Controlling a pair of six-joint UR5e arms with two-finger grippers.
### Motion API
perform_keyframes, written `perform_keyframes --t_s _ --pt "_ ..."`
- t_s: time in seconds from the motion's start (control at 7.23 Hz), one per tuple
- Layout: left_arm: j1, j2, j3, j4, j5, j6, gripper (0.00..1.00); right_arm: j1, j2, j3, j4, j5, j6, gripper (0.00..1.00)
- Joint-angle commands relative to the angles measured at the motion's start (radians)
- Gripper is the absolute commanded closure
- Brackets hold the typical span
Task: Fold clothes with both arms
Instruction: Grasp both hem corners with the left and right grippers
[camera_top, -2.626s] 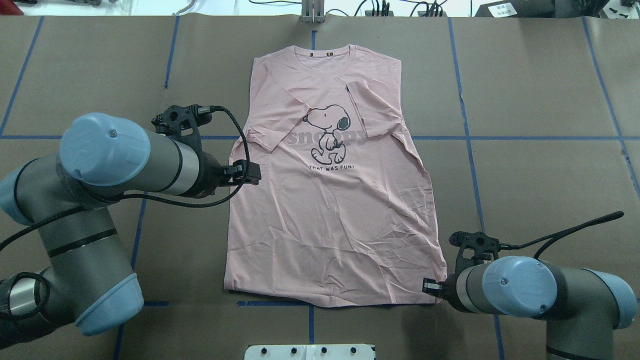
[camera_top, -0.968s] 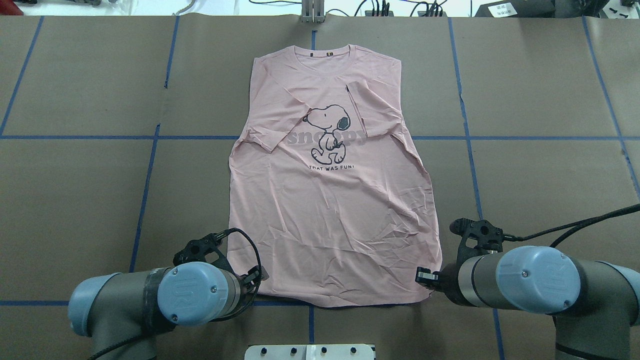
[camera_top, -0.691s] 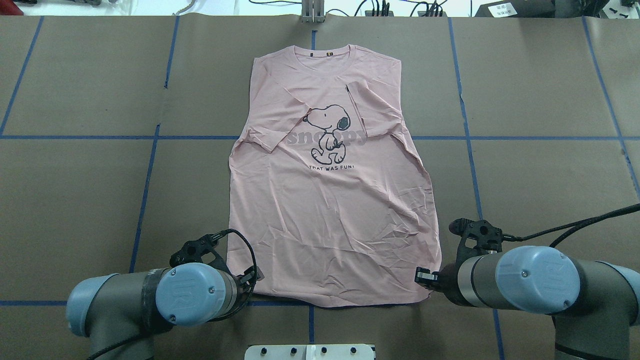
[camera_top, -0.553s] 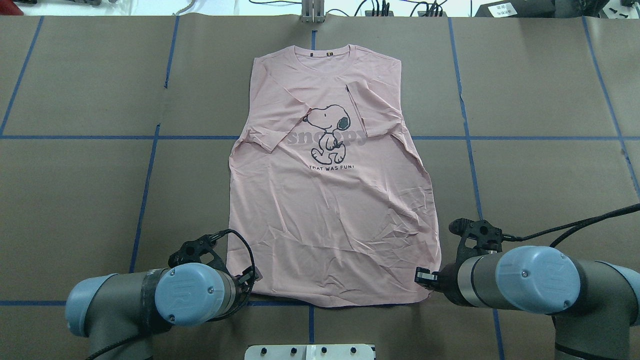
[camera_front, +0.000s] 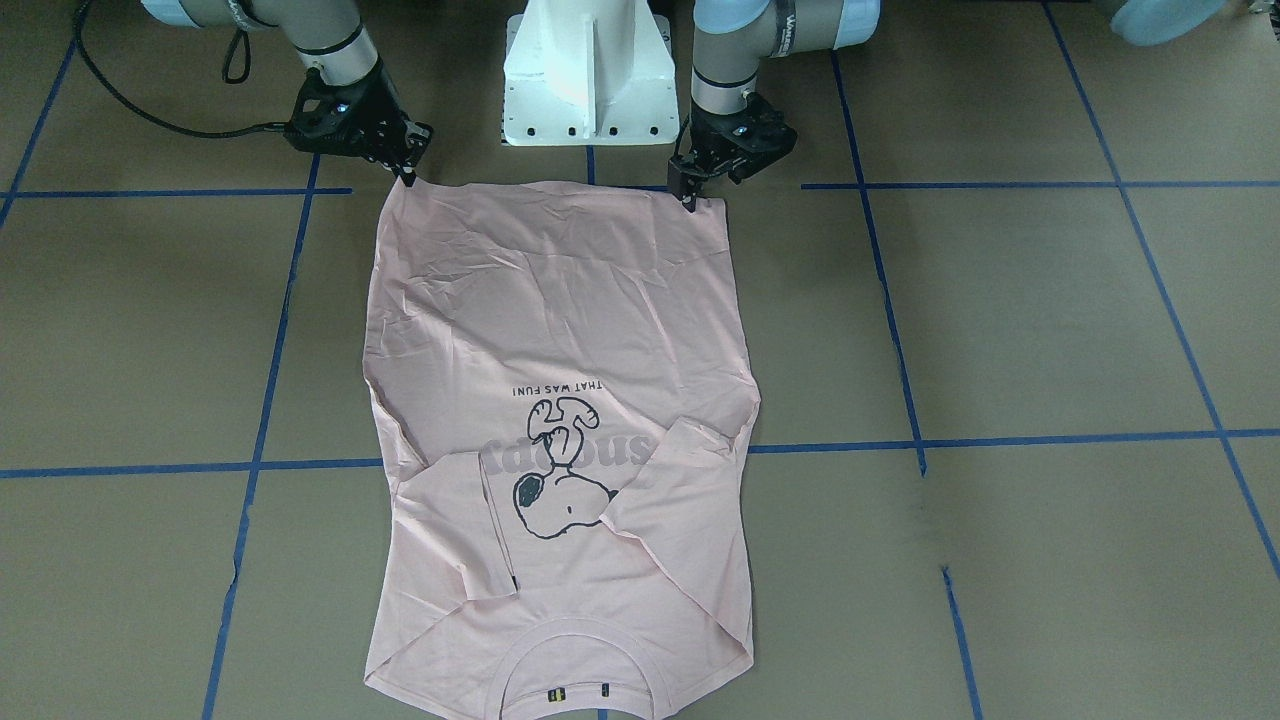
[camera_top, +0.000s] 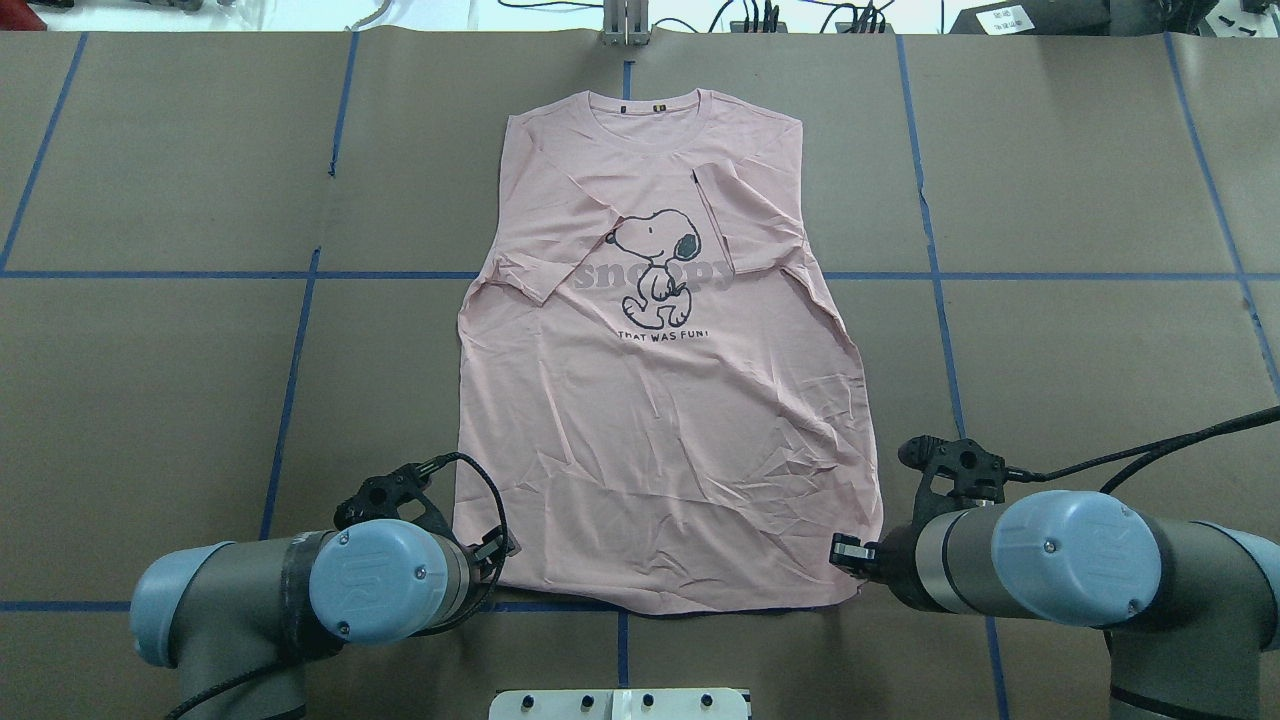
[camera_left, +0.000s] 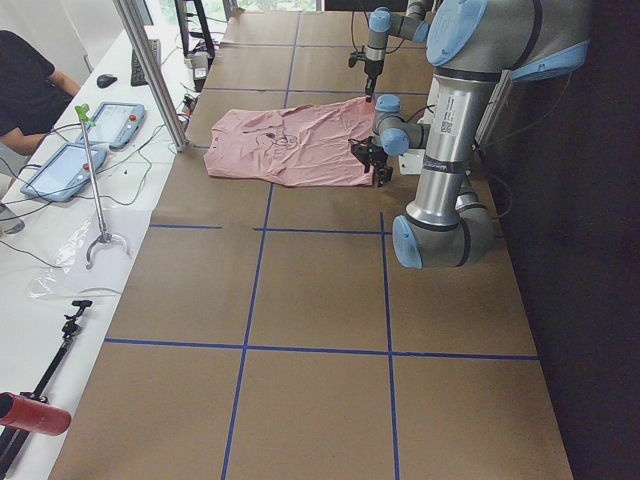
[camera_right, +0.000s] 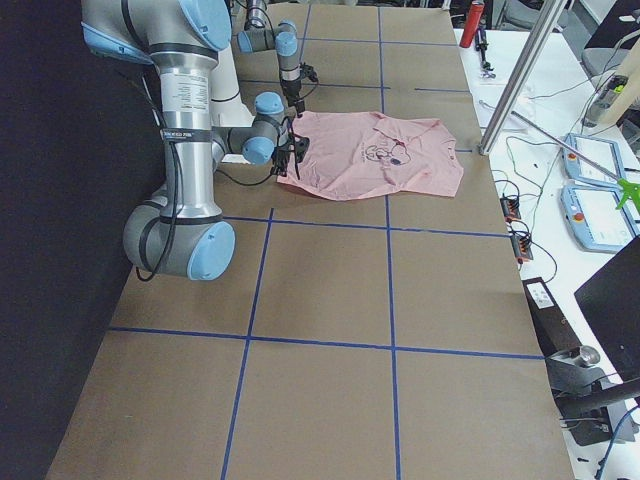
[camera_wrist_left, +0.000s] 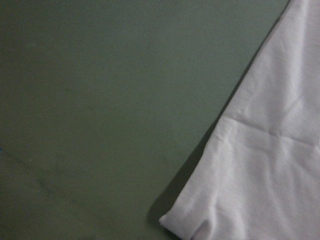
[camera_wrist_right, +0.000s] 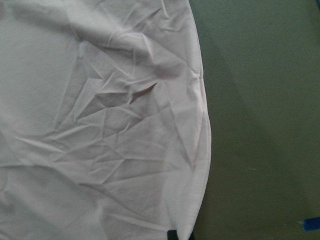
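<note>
Pink T-shirt (camera_top: 660, 420) lies flat, print side up, on the brown-papered table (camera_top: 150, 350). The collar points away from the robot and the hem lies nearest the white pedestal base (camera_front: 585, 70). Both short sleeves are folded inward onto the chest, beside the dog print (camera_top: 655, 265). The lower half is heavily creased.

Left gripper (camera_front: 688, 192) is down at the hem's left corner, and right gripper (camera_front: 408, 172) is down at the hem's right corner. On both, the fingers point down, the right pair closed. The right pair pinches the cloth; I cannot tell whether the left pair does.

Right wrist view: a dark fingertip (camera_wrist_right: 172, 235) sits at the hem's edge. Left wrist view: the hem corner rests on the paper.

Blue tape lines (camera_top: 290, 400) grid the table.
</note>
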Motion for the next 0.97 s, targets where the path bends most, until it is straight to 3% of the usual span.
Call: perform_keyframes --t_s 0.0,0.55,0.69,0.83 --pt "-0.002 -0.003 0.005 0.0 0.0 0.0 0.11 0.002 -0.002 0.005 -0.001 0.0 -0.001 1.0" --pt "-0.005 -0.005 0.019 -0.002 -0.001 0.001 0.13 0.005 -0.003 0.005 -0.001 0.0 -0.001 1.0" --pt "-0.006 -0.008 0.018 -0.002 -0.002 0.0 0.19 0.005 -0.005 0.005 -0.001 0.0 -0.001 1.0" --pt "-0.005 -0.008 0.018 -0.002 -0.002 -0.002 0.41 0.005 -0.005 0.005 -0.001 0.0 0.0 1.0"
